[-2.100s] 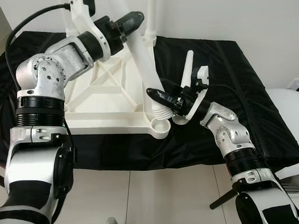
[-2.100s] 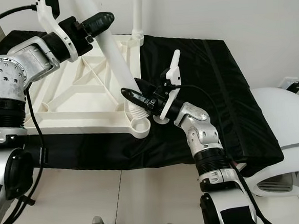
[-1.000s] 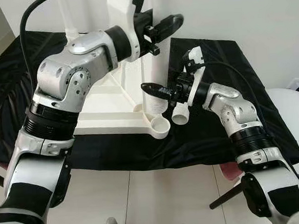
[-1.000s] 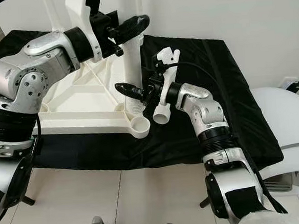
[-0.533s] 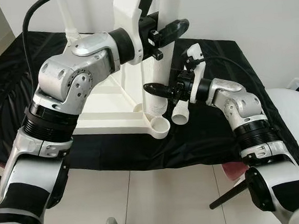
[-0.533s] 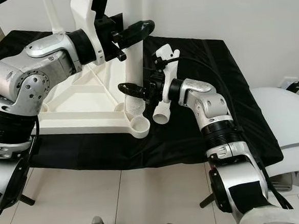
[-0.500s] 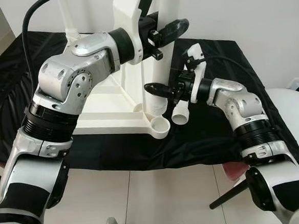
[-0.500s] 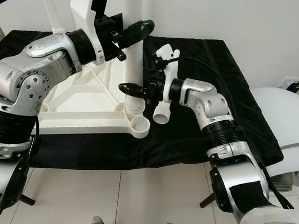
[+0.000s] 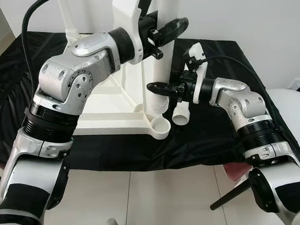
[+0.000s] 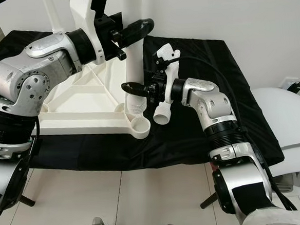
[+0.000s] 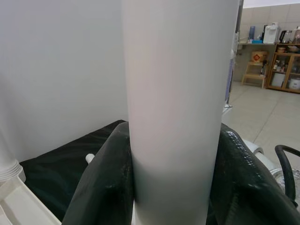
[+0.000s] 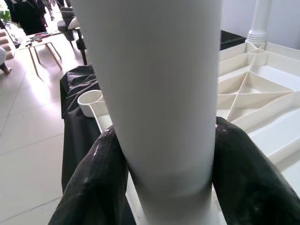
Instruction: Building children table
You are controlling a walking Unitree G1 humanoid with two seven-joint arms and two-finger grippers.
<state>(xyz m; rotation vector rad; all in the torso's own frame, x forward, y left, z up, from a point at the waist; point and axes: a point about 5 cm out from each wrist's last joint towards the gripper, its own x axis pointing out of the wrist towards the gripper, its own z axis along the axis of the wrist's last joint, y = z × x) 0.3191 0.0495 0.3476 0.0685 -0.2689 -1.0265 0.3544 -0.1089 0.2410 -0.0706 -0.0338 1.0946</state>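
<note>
Black cloth (image 9: 228, 127) covers the low work surface, pale tiled floor (image 9: 145, 195) in front.

White plastic tabletop (image 9: 108, 107) lies upside down on the cloth, ribbed underside up. Round leg sockets at its corners: the near corner socket (image 9: 160, 126) stands open, nothing in it. In the air above the tabletop is the threaded bottom of the table leg (image 10: 135, 67), a thick white tube held upright. A second leg (image 9: 69, 20) stands fitted at the far left corner.

Left gripper (image 9: 167, 31), high on the upright leg: wrist view has both black fingers (image 11: 101, 187) pressed to either side of the tube, closed round it.

Right gripper (image 10: 138, 87), low on the same leg, just above the threads: wrist view shows both fingers (image 12: 93, 183) clamped against the tube the same way. Ribbed tabletop and one open socket visible beyond it.

Short white tube end (image 9: 181, 113) hangs under the right wrist, just beside the near socket; cannot tell what it belongs to.

White rounded appliance (image 10: 290, 128) on the floor at far right, well apart from the work.
</note>
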